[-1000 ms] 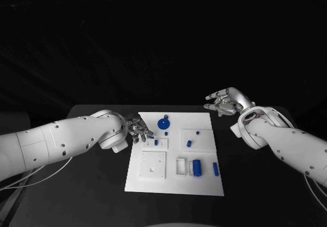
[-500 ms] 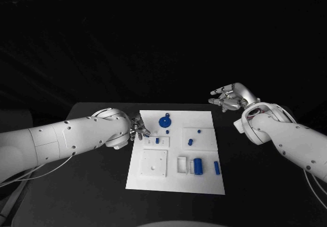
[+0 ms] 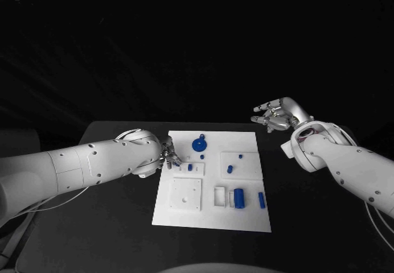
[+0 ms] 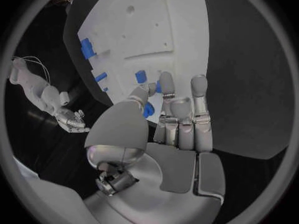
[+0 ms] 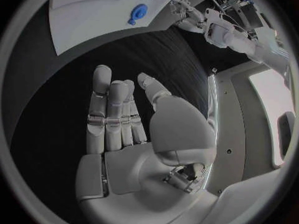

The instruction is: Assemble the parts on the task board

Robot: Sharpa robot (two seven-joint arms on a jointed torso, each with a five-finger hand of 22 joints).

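Head view: left hand, nearly closed on a small blue piece, has come down at the white rectangular task board's 9 o'clock edge; right hand, open and empty, hovers at 2 o'clock. Regrasp required.

Table: black, matte, bears the white plate at its middle.
Backdrop: dark, plain, behind the table's far edge.

Head camera looks obliquely down on the black table from above. Left wrist camera sits close behind the left hand, facing past its fingers onto the task board. Right wrist camera sits behind the right hand, the same board far beyond its fingertips.
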